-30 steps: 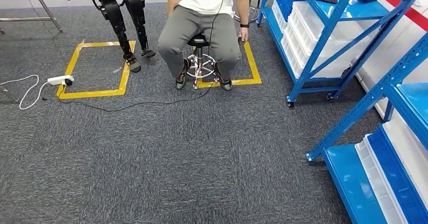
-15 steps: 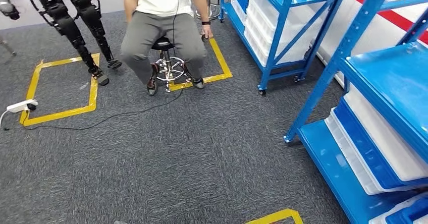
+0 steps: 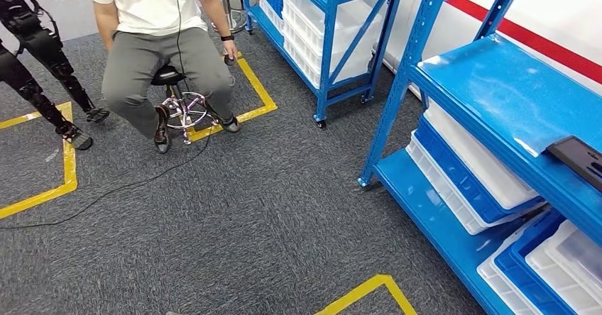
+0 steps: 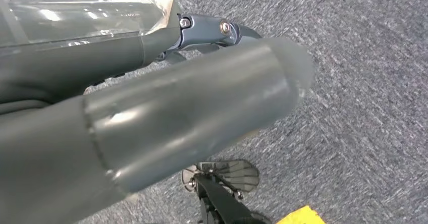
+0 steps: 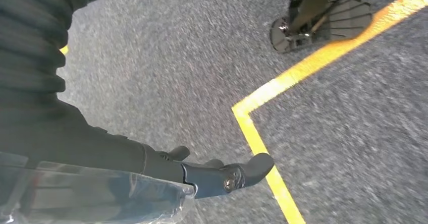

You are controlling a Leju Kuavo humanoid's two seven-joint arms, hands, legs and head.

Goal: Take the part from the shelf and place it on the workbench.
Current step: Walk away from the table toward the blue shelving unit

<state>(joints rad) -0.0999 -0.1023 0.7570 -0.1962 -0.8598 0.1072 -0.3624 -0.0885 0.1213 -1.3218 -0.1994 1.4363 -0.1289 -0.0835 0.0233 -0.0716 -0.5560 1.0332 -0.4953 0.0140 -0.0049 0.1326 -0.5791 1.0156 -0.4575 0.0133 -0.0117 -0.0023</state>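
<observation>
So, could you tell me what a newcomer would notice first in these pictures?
Most striking is the blue shelf rack along the right, stacked with white and blue bins, a dark flat part lying on its upper shelf. At upper left a person sits on a stool, beside yellow floor tape on grey carpet.

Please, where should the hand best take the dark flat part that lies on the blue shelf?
The dark flat part lies flat on the blue shelf near its front edge, so probably pinch its long sides from above, reaching in from the aisle.
</observation>
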